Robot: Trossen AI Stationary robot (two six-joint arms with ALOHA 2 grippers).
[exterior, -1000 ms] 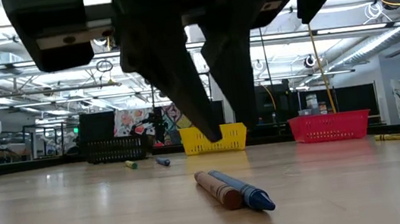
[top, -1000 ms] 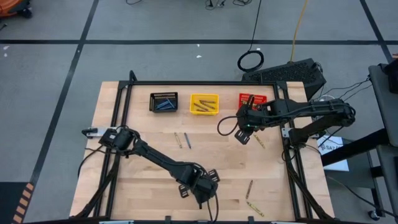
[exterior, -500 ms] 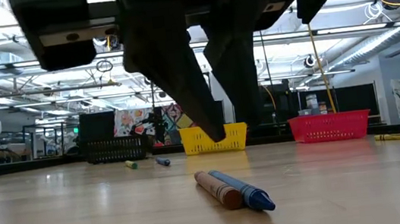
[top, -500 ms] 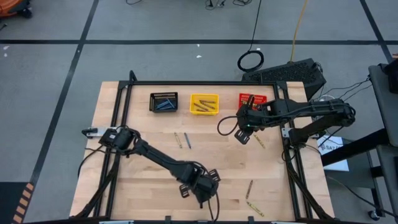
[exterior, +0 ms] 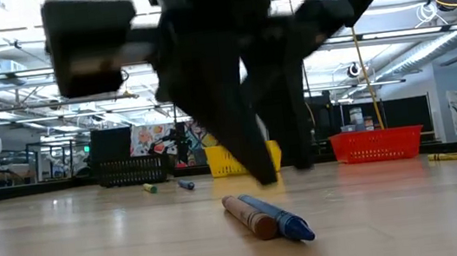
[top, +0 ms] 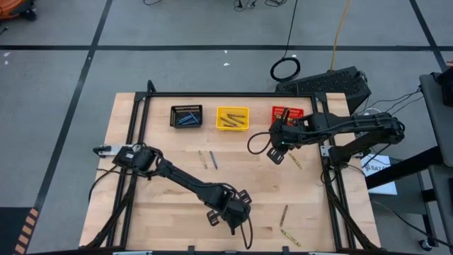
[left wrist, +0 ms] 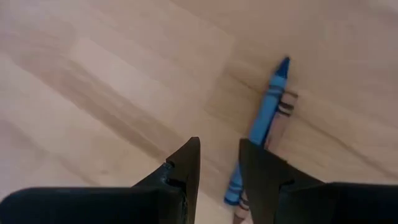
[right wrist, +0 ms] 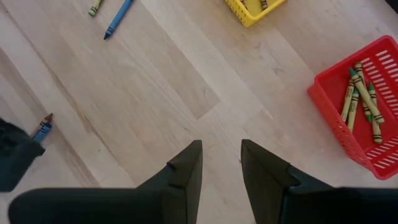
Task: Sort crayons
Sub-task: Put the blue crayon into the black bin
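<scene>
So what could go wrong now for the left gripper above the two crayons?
The blue crayon and brown crayon lie touching, so the left gripper, jaws open and empty, may pinch both or roll one away. Both then might land in one bin, perhaps the black bin holding blue ones.
</scene>
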